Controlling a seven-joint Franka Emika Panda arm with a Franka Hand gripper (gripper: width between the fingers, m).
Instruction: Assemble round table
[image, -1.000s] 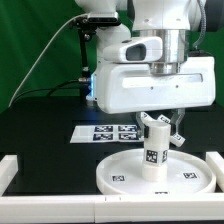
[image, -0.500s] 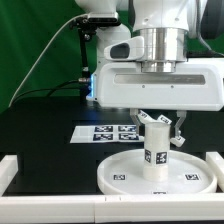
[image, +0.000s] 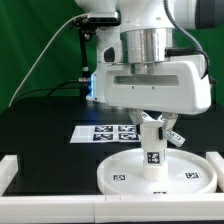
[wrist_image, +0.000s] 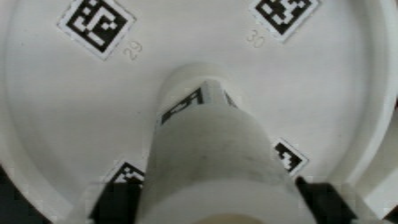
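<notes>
The round disc lies flat on the black bench, near the front edge of the exterior view. Its raised rim makes it a shallow dish, and the only thing standing in it is the leg. The thick white cylinder rises from the middle of the disc floor and leans a little, with its top tipped toward eleven o'clock. A square tag shows on the side of the leg. More tags lie flat on the disc floor at about eight o'clock and four o'clock of the leg's foot.

The hand comes down from twelve o'clock and is pinching the leg near its upper end, one finger on each side. In the wrist view the leg fills the gap of the hand. The dark fingertips press against its flanks, with no space visible between pad and plastic. Around it the pale disc floor spreads out, carrying four tags, none of which shows whole.

The marker board lies flat on the bench at about ten o'clock of the disc, just beyond its rim and apart from it. White border rails edge the bench, at nine o'clock, three o'clock and six o'clock of the disc.
</notes>
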